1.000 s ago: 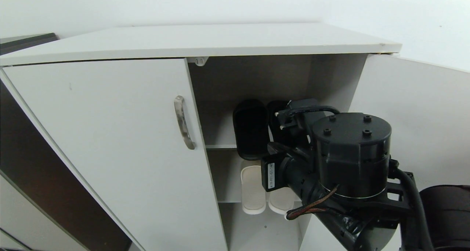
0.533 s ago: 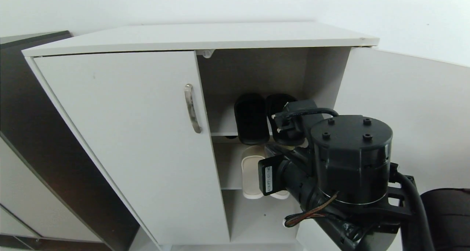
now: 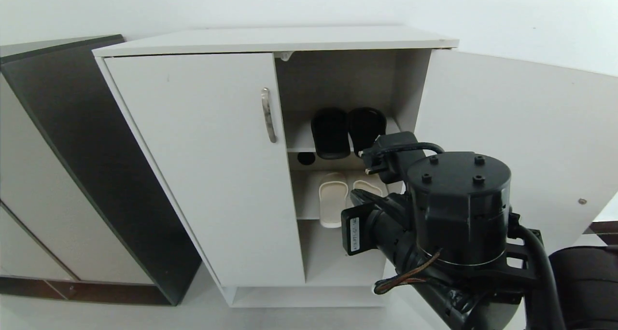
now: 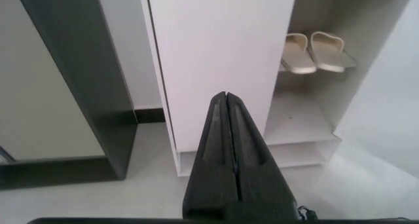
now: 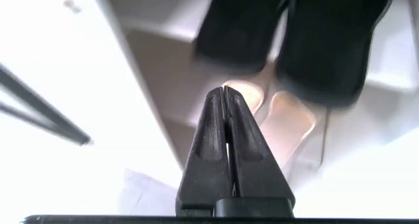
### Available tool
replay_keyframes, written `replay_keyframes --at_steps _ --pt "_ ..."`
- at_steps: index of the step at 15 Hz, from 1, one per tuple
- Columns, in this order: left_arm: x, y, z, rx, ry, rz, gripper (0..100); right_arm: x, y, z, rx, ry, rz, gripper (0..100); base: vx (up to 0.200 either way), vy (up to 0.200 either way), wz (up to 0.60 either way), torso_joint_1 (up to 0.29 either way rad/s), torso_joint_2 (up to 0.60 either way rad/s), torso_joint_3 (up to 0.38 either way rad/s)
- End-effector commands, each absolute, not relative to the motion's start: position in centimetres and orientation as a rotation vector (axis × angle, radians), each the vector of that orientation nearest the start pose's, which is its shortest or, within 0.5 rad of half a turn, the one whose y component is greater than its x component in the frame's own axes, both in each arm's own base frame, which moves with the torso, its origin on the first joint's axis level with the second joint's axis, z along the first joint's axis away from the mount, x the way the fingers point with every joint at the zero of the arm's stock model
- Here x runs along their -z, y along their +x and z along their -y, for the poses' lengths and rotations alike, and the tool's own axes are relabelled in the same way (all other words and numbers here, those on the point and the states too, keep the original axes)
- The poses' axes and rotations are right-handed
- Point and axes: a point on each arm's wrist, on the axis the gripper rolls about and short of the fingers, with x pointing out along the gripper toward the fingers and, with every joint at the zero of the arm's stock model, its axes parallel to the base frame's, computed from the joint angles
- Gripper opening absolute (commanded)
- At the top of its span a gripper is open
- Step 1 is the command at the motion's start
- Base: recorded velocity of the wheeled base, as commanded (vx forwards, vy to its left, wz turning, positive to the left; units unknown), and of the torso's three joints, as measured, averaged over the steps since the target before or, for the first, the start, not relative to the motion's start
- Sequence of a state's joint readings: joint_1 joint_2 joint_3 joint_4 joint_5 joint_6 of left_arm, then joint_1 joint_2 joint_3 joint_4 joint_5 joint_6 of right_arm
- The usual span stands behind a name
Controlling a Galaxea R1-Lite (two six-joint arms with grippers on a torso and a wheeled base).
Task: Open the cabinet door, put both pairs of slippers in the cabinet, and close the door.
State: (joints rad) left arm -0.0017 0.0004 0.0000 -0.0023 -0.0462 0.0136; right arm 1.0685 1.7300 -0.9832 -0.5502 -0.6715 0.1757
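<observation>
Black slippers (image 3: 330,132) and white slippers (image 3: 333,199) are shelved; door (image 3: 507,137) stands open. Left gripper (image 4: 225,96), right gripper (image 5: 223,92): jaws together, empty. Right should push door's outer edge

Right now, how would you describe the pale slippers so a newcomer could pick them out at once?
Start at the white cabinet, whose right door stands open. On the second shelf down inside lie the cream slippers, directly below the black pair. They are the pale pair, on the lower of the two occupied shelves.
</observation>
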Motion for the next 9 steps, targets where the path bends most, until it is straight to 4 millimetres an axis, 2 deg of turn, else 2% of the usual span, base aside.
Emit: replay_keyframes --at_steps 1,8,9 --pt "-7.58 -2.27 0.10 0.048 0.014 0.002 0 -20.98 16.88 -27.87 -0.383 0.013 -0.170 0 -0.200 0.000 0.00 -0.002 0.00 0.007" --pt "-7.58 -2.27 0.10 0.048 0.014 0.002 0 -20.78 17.07 -27.90 -0.379 0.007 -0.173 0 -0.200 0.000 0.00 0.000 0.00 0.003" --pt "-7.58 -2.28 0.10 0.048 0.014 0.003 0 -20.69 17.12 -27.89 -0.375 0.005 -0.175 0 0.000 0.000 0.00 0.000 0.00 0.000"
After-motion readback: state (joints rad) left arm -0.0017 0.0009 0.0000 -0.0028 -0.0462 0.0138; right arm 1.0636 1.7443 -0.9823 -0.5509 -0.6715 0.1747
